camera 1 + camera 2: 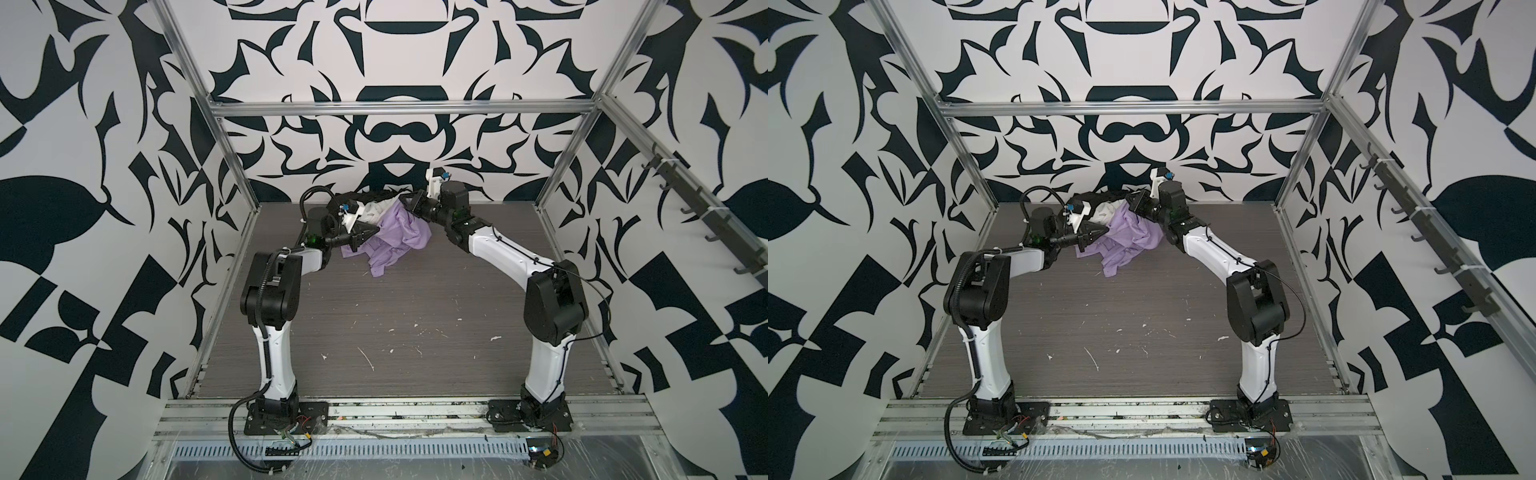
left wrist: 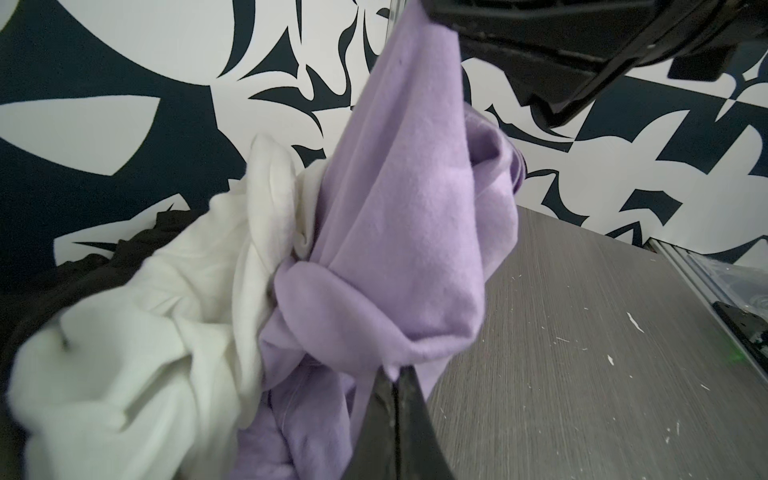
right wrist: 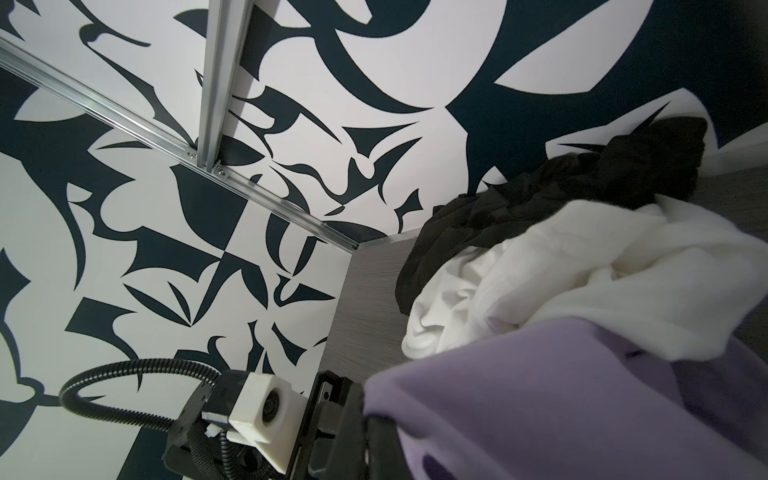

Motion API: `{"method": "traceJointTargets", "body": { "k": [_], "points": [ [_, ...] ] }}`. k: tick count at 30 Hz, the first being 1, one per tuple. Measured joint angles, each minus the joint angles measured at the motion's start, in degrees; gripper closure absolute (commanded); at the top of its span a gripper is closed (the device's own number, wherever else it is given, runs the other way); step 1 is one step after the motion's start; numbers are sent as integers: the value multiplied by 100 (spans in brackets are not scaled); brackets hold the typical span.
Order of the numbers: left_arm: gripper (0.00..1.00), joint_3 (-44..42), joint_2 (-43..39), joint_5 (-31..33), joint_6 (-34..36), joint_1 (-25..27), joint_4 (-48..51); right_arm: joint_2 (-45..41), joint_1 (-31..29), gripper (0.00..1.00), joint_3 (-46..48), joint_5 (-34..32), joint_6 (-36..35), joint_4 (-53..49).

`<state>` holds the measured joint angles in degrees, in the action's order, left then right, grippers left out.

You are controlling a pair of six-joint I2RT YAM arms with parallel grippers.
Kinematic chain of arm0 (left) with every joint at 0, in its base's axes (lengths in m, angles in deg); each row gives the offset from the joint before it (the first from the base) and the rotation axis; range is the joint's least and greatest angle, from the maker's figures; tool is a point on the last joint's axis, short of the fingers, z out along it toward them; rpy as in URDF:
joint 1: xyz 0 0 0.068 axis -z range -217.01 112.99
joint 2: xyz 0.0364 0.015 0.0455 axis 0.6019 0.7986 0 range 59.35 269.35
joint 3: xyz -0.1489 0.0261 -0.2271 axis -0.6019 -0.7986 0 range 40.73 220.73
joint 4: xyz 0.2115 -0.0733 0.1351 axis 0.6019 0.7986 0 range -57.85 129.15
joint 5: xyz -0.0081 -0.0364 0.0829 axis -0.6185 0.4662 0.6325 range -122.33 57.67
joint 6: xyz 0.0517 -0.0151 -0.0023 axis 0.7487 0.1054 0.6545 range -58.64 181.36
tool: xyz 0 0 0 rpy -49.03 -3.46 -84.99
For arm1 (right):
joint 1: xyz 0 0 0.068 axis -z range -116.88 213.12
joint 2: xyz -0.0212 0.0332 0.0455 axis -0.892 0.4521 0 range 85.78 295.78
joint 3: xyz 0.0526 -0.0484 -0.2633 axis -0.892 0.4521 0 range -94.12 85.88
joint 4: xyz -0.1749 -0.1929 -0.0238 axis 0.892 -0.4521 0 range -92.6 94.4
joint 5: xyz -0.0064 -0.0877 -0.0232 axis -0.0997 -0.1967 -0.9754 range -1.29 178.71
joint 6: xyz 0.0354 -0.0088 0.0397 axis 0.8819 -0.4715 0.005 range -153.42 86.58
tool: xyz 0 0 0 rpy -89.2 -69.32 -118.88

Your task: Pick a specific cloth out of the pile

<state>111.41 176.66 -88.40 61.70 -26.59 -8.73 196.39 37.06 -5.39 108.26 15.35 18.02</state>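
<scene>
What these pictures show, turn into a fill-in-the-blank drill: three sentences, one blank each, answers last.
1. The left gripper and right gripper both have their jaws shut on the light ____ cloth.
2. Between that cloth and the black cloth lies a ____ one.
3. The black cloth sits nearest the patterned back ____.
Missing words: purple; white; wall.
</scene>
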Motion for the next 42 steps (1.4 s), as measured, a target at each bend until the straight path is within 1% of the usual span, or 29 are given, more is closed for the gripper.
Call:
{"method": "traceJointTargets", "body": {
  "k": [7, 15, 25, 42],
  "points": [
    [100, -195, -389, 144, -37, 13, 2, -4, 9, 100, 55, 2, 0, 26],
    [100, -474, -931, 501, -37, 92, 26, -181, 11, 100, 94, -4, -11, 7],
    [100, -481, -1770, 841, 92, 308, 551, -409, 11, 100, 94, -7, -48, 52],
    [100, -507, -2411, 1113, 262, 549, 992, -450, 11, 100, 149, -15, -76, 79]
  ]
}}
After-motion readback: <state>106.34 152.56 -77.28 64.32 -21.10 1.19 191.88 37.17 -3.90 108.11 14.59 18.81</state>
